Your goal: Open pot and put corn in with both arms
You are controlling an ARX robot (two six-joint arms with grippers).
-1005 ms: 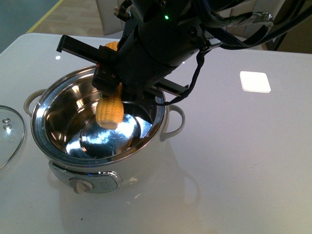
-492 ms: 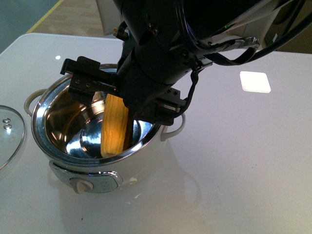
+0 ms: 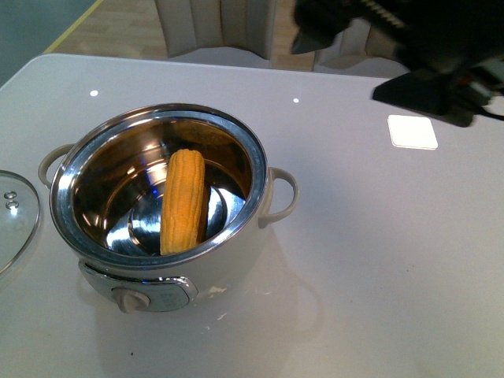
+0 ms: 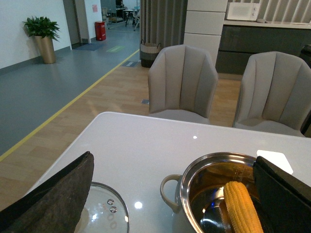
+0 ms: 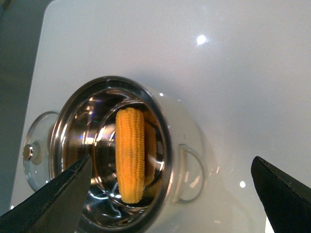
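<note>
The cream-white pot (image 3: 236, 264) stands open on the white table, left of centre. The corn (image 3: 183, 201) lies inside its steel bowl, leaning lengthwise with one end near the front rim. No gripper touches it. A blurred black arm part (image 3: 429, 87) shows at the top right, well above and away from the pot. In the right wrist view my right gripper (image 5: 170, 194) is open and empty high above the pot (image 5: 167, 131) and corn (image 5: 130, 153). In the left wrist view my left gripper (image 4: 170, 204) is open and empty, with the pot (image 4: 187, 204) and corn (image 4: 241, 206) beyond it.
The glass lid (image 3: 14, 216) lies flat on the table left of the pot; it also shows in the left wrist view (image 4: 104, 213). A white square (image 3: 412, 131) lies on the table at the right. Chairs (image 4: 182, 80) stand behind the table's far edge.
The right gripper has let go of the corn and pulled up and away to the right. The corn has dropped and now rests in the pot.
</note>
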